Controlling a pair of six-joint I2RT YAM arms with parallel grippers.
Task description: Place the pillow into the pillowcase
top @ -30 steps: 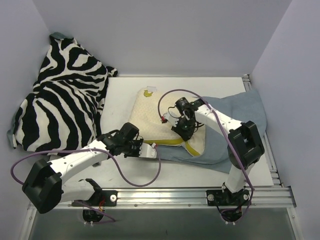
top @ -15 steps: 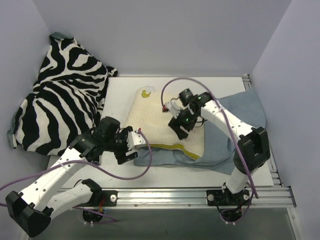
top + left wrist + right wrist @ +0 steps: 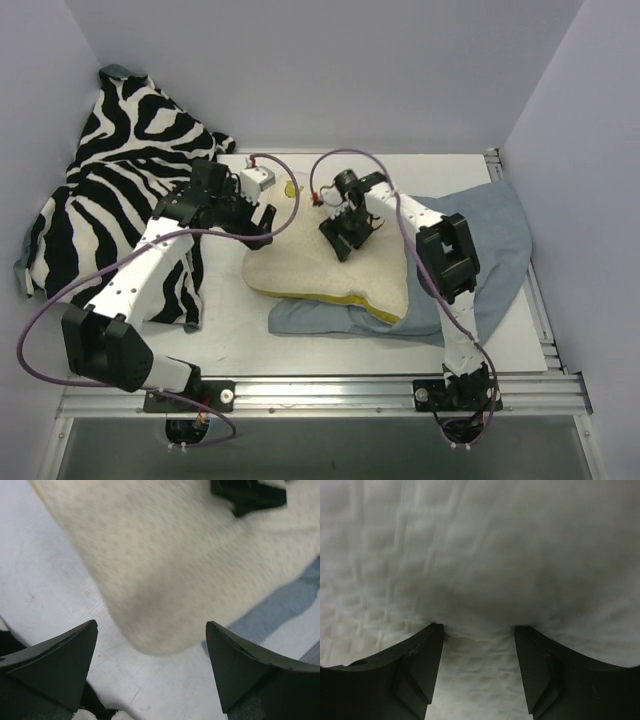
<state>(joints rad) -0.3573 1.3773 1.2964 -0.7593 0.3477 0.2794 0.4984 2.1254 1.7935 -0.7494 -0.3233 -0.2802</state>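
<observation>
The cream pillow [image 3: 320, 272] lies mid-table with its yellow edge [image 3: 345, 298] toward me. It rests partly on the grey-blue pillowcase [image 3: 485, 235], which spreads out to the right. My left gripper [image 3: 262, 222] hangs open at the pillow's far-left side, holding nothing. In the left wrist view the open left gripper [image 3: 152, 630] frames a rounded corner of the pillow [image 3: 165, 570] over the white table. My right gripper [image 3: 345, 238] is on top of the pillow. In the right wrist view the right gripper [image 3: 479, 627] has its jaws apart, with the tips pressed into the bumpy pillow [image 3: 480, 555].
A zebra-print cloth [image 3: 120, 200] is heaped at the back left and hangs over the table edge. Grey walls close in the back and both sides. The pillowcase also shows as a blue strip [image 3: 290, 600] in the left wrist view. A metal rail [image 3: 350, 385] runs along the front.
Both grippers opened. The left arm let go at the pillow's near edge and swung to its far-left side. The right gripper moved up and left across the pillow.
</observation>
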